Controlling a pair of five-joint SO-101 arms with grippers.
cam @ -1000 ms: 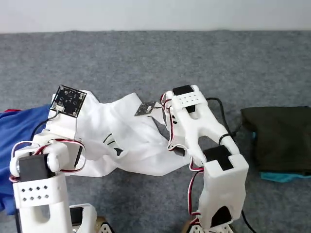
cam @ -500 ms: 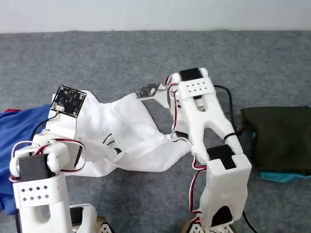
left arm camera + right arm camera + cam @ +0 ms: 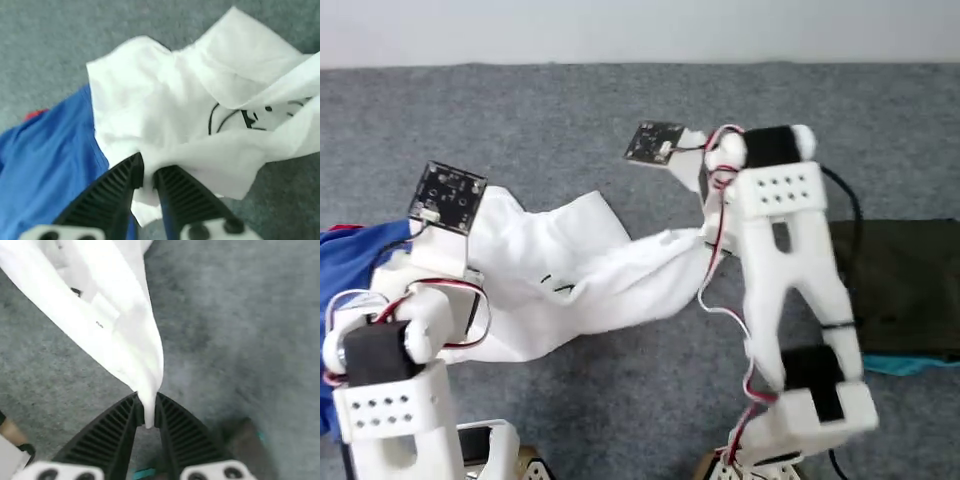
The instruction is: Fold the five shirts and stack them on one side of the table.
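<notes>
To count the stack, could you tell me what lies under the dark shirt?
A teal edge peeks out beneath the dark shirt; anything further under it is covered.

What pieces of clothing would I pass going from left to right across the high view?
blue shirt → white shirt → dark folded shirt

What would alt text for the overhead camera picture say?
A crumpled white cloth shirt is stretched between two white robot arms over a grey carpeted table. A blue cloth shirt lies beside the left arm; a folded dark green shirt sits on a teal cloth beside the right arm.
</notes>
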